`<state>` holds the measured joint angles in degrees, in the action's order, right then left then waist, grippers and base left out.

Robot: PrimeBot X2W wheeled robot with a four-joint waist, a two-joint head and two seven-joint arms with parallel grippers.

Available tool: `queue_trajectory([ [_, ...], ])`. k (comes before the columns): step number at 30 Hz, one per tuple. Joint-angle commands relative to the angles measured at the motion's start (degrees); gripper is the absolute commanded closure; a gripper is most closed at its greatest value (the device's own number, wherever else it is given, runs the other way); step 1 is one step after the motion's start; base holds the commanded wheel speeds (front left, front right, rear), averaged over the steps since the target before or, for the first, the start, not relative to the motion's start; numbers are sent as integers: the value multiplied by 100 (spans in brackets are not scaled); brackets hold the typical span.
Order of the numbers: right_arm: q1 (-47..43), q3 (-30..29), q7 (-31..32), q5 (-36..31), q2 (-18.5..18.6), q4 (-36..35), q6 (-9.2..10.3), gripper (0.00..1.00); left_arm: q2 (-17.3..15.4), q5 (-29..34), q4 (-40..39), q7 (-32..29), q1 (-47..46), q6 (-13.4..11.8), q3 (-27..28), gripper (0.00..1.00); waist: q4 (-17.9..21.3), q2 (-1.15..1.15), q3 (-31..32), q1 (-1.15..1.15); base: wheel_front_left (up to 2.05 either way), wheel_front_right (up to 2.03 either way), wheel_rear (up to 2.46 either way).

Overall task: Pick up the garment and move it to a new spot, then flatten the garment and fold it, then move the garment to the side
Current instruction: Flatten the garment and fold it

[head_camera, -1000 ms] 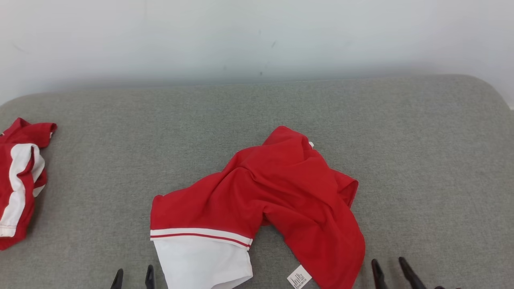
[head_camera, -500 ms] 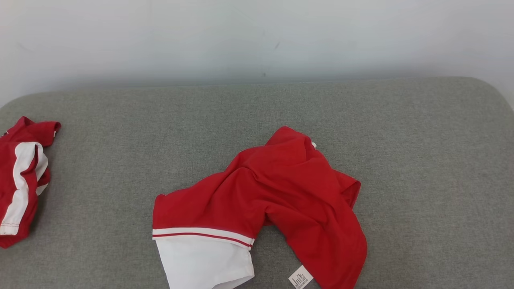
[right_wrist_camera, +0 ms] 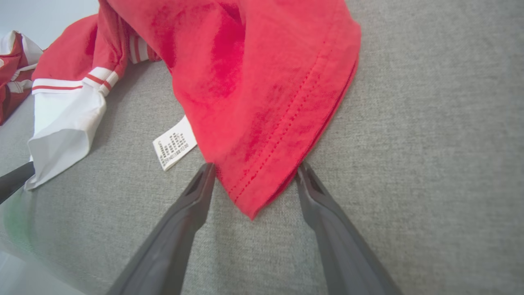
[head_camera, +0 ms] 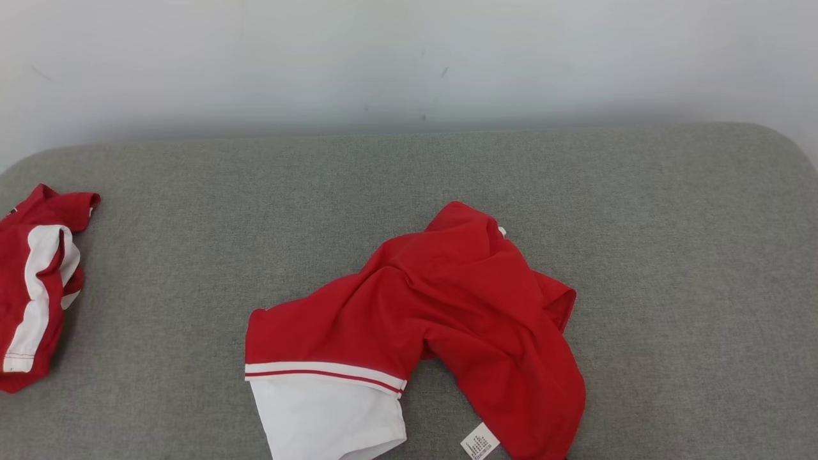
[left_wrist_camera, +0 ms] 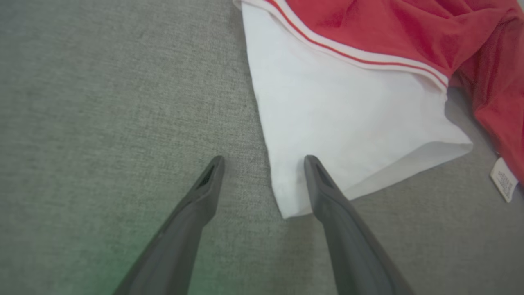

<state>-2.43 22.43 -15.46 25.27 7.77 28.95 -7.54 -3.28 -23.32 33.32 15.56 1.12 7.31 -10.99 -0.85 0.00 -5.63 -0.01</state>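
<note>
The grey upholstered surface point(head_camera: 671, 255) carries the red garment point(head_camera: 460, 300), crumpled at centre-front. A second red-and-white garment point(head_camera: 32, 287) lies at far left.

Left gripper point(left_wrist_camera: 264, 159): fingers apart, straddling the edge of the white sleeve point(left_wrist_camera: 348, 114).

Right gripper point(right_wrist_camera: 255, 166): fingers apart, flanking the red hem corner point(right_wrist_camera: 254, 200).

White care label point(right_wrist_camera: 175, 142): print illegible.

Red garment point(head_camera: 447, 306): white sleeve point(head_camera: 326, 418) and red hem point(head_camera: 543, 447) run off bottom edge in head view; bunched folds hide underside. Care label point(head_camera: 479, 442): print too small to read. Second red-and-white garment point(head_camera: 32, 287) cut by left edge. Left gripper point(left_wrist_camera: 264, 162): one fingertip point(right_wrist_camera: 14, 180) clipped at left edge of right wrist view, lower-left corner there blurred.
</note>
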Motion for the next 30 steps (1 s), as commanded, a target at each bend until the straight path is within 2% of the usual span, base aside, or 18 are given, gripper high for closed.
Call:
queue_trajectory([
  [1, -26, 70, 56, 44, -53, 104, 11, 0, 72, -6, 113, -77, 15, 28, -137, 0, 9, 0, 1, 1, 0, 0, 0],
  [3, -4, 81, 57, 70, -49, 142, 12, 0, 93, -151, 176, -89, 66, 35, -303, 0, 22, 0, 10, 1, 0, 0, 0],
  [4, 4, 87, 58, 97, -50, 171, 12, 22, 97, -230, 215, -103, 82, 45, -391, 11, 25, 0, 16, 1, 0, 0, 0],
  [5, 10, 103, 58, 105, -54, 200, 12, 56, 108, -326, 257, -105, 87, 46, -503, 41, 26, 0, 29, 1, 0, 0, 0],
  [6, 15, 120, 58, 99, -59, 219, 12, 100, 118, -302, 313, -115, 78, 47, -590, 85, 24, 0, 42, 1, 0, 0, 0],
  [7, 28, 123, 58, 105, -72, 221, 12, 100, 107, -267, 331, -116, 48, 47, -649, 100, 25, 0, 54, 1, 0, 0, 0],
  [13, 18, -169, 29, -21, 87, -240, 12, 100, 19, -205, -380, -38, 47, 11, -174, 100, 44, 0, 111, 1, 0, 0, 0],
  [17, -56, -396, 30, 1, 231, -830, 12, 100, -39, -100, -1122, -37, 149, 11, 82, 100, 92, 0, 102, 1, 0, 0, 0],
  [22, -22, -572, 30, -84, 587, -1383, 12, 100, -125, 101, -1835, -37, 79, 12, 367, 100, 157, 0, 40, 1, 0, 0, 0],
  [25, 161, -660, 28, -29, 738, -1589, 12, 100, -289, 178, -2096, -37, -156, 12, 346, 100, 177, 0, -19, 1, 0, 0, 0],
  [27, 310, -854, 29, 344, 670, -1758, 12, 100, -420, 207, -2232, -37, -399, 11, 318, 100, 188, 0, -68, 1, 0, 0, 0],
  [30, 765, -823, 29, 336, 959, -1938, 12, 100, -678, 208, -2373, -37, -931, 11, 240, 100, 221, 0, -202, 1, 0, 0, 0],
])
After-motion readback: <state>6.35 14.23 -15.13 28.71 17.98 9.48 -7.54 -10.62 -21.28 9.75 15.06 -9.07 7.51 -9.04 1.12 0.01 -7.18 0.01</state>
